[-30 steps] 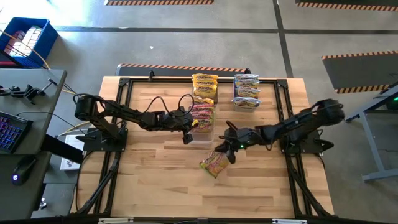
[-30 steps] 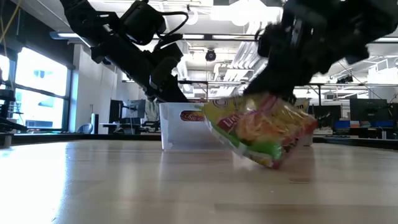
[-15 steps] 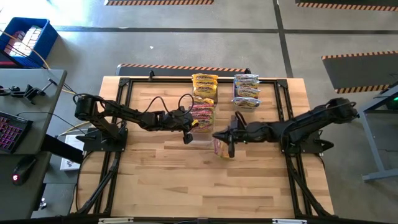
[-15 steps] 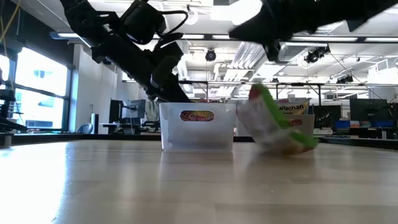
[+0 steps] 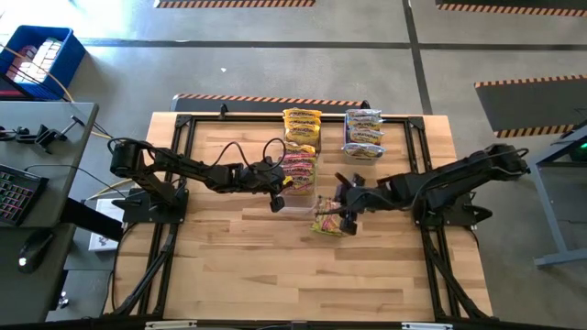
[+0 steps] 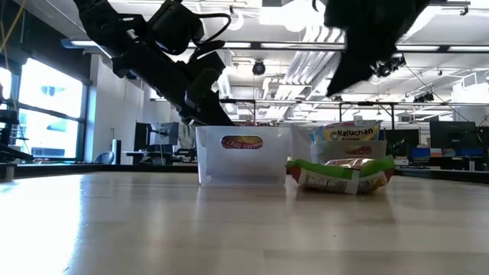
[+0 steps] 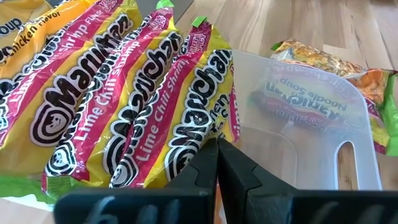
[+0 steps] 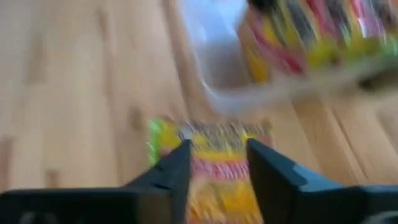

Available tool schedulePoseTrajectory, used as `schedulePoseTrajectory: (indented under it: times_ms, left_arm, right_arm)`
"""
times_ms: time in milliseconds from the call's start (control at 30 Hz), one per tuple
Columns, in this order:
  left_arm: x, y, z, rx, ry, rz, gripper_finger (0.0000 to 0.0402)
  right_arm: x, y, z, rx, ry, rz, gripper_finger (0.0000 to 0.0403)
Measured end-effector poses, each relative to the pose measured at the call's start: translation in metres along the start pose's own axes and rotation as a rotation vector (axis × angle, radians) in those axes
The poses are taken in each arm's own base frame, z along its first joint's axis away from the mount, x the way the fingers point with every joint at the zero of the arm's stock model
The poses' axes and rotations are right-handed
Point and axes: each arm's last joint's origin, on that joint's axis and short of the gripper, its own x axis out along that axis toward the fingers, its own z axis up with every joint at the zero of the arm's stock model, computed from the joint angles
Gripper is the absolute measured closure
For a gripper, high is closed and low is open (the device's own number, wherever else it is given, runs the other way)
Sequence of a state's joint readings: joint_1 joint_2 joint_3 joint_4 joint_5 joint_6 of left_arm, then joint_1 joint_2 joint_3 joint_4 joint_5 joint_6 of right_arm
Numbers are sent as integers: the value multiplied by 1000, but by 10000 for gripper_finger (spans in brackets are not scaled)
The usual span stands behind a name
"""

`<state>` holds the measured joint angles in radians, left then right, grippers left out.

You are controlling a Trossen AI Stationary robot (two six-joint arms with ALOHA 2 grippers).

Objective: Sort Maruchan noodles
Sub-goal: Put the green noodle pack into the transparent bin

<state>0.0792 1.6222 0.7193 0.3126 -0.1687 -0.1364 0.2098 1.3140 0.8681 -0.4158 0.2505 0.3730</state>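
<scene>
One lime-chili-shrimp Maruchan packet [image 5: 328,220] now lies flat on the counter [image 5: 229,266], just beside the clear bin [image 5: 295,196] of like packets; half a second ago it hung tilted from the right pincer [image 5: 349,216]. That pincer has parted its fingers and holds nothing, hovering over the packet. Left pincer [image 5: 275,203], shut and empty, waits at the bin's wall. By my reading, the packet still needs putting into the bin.

A grey concrete floor [image 5: 275,64] with striped hazard tape [image 5: 266,99] surrounds the table. A blue crate [image 5: 37,60] sits far left; ceiling lights [image 6: 252,47] and a bright window [image 6: 50,107] show beyond.
</scene>
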Motion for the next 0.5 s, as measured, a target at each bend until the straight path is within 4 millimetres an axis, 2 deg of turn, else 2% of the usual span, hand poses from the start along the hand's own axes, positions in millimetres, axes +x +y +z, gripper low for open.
schedulePoseTrajectory:
  times_ms: [100,200,300,433,500]
  left_arm:
    - [0,0,0,0,0,-2,401]
    - [-1,0,1,0,-2,-2,401]
    - [-1,0,1,-1,-4,-3,401]
    - [-2,0,3,-1,-17,-4,401]
    - [-2,1,3,-5,-17,0,401]
  right_arm:
    - [6,-10,-15,68,97,-40,226]
    - [15,-15,-33,79,124,-60,223]
    - [26,-18,-48,89,89,-50,266]
    - [37,-22,-63,108,62,-30,368]
    - [43,-22,-69,109,62,-30,392]
